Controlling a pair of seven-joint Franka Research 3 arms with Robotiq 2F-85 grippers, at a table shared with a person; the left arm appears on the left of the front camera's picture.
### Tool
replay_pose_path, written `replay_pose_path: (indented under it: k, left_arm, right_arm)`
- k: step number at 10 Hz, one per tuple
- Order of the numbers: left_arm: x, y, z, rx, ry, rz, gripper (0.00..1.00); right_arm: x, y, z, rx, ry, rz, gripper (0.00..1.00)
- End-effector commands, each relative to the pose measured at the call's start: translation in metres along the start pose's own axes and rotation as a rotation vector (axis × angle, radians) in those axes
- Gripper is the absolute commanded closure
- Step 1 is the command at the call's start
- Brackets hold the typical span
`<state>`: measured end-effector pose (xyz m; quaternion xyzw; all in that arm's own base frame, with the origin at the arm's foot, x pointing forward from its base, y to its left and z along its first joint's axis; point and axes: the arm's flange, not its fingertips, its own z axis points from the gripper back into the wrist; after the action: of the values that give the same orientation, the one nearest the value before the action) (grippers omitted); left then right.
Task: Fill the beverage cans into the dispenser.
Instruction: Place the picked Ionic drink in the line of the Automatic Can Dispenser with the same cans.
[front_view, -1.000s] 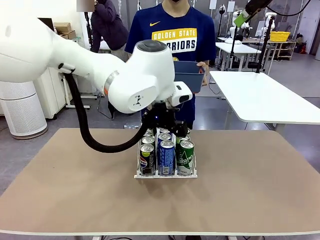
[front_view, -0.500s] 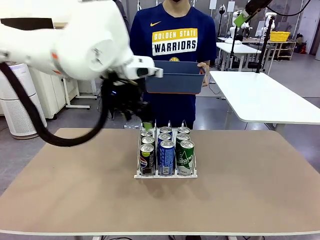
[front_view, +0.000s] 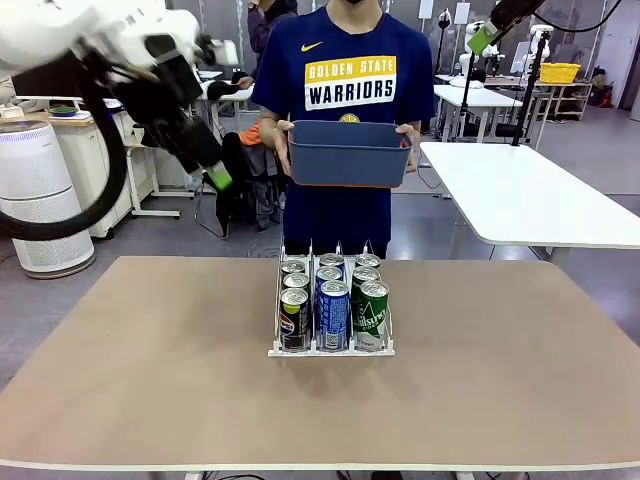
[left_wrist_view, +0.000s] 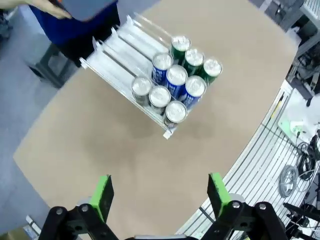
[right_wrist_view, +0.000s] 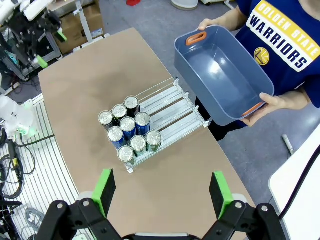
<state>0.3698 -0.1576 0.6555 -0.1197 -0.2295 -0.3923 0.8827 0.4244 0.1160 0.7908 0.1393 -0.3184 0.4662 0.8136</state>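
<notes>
One wide tan desk (front_view: 150, 380) fills the lower half of the front view. At the far side, top centre, a person in a blue shirt (front_view: 345, 90) holds a dark blue bin (front_view: 348, 152) by both ends, above the desk's far edge; from the right wrist view the bin's inside looks bare. The left arm (front_view: 110, 40) sits in the upper left of the frame, raised well clear of the desk, and its hand (front_view: 215, 178) points down and to the right, fingers spread apart and holding nothing. In the right wrist view the right hand (right_wrist_view: 161, 195) at the bottom edge is likewise spread wide and bare. At the desk's centre stands the dispenser (front_view: 331, 348), a clear three-lane rack. Nine beverage cans (front_view: 333, 300) fill its front end, three per lane: black on the left, blue in the middle, green on the right.
</notes>
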Motion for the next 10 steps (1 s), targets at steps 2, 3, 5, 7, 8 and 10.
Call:
replay_pose_path:
  k: [2, 3, 5, 7, 8, 10]
  left_arm:
    - [0.004, 0.011, 0.039, 0.012, -0.145, -0.043, 0.0]
    - [0.008, 0.011, 0.051, 0.042, -0.148, -0.057, 0.0]
    - [0.01, 0.004, 0.057, 0.068, -0.167, -0.057, 0.0]
    - [0.011, 0.008, 0.063, 0.042, -0.146, -0.037, 0.0]
    - [0.011, 0.008, 0.063, 0.042, -0.146, -0.037, 0.0]
    - [0.011, 0.008, 0.063, 0.042, -0.146, -0.037, 0.0]
  right_arm:
    - [-0.001, 0.0, 0.0, 0.001, 0.001, -0.001, 0.0]
    - [-0.001, 0.0, 0.0, 0.001, 0.001, -0.001, 0.0]
    - [-0.001, 0.0, 0.0, 0.001, 0.001, -0.001, 0.0]
    - [-0.001, 0.0, 0.0, 0.001, 0.001, -0.001, 0.0]
    - [-0.001, 0.0, 0.0, 0.001, 0.001, -0.001, 0.0]
    - [-0.001, 0.0, 0.0, 0.001, 0.001, -0.001, 0.0]
